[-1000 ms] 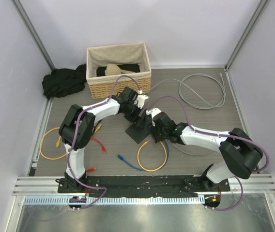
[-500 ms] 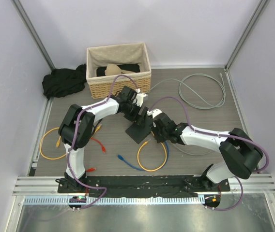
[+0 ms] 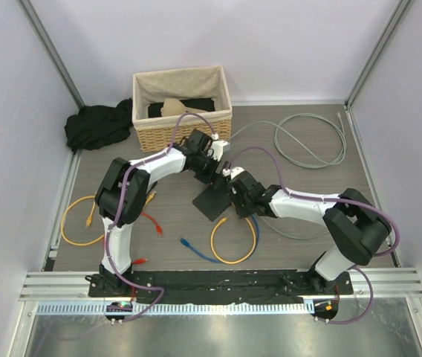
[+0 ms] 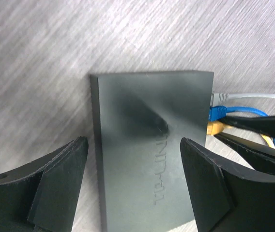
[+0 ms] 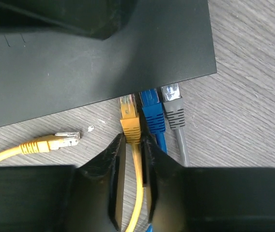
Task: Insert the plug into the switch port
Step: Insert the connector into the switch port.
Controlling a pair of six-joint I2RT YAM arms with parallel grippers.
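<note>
The switch (image 4: pixel 147 145), a flat dark-grey box, lies on the table at the centre (image 3: pixel 211 202). My left gripper (image 4: pixel 133 145) hovers over it, open, with a finger on each side and touching nothing. A blue plug (image 5: pixel 152 113) and a grey plug (image 5: pixel 173 108) sit in ports on its edge. Beside them is the yellow plug (image 5: pixel 129 116), its clear tip at the port edge. My right gripper (image 5: pixel 132 140) is shut on this plug's boot, and the yellow cable runs back between the fingers. How deep the plug sits is hidden.
A loose yellow plug (image 5: pixel 55 141) lies left of the held one. A wicker basket (image 3: pixel 183 108) and black cloth (image 3: pixel 96 125) sit at the back left, a grey cable coil (image 3: pixel 311 141) at the back right. Yellow and blue cable loops (image 3: pixel 233 242) lie in front.
My right gripper has narrowed onto the yellow plug and lowered slightly. The left gripper has moved a little over the switch.
</note>
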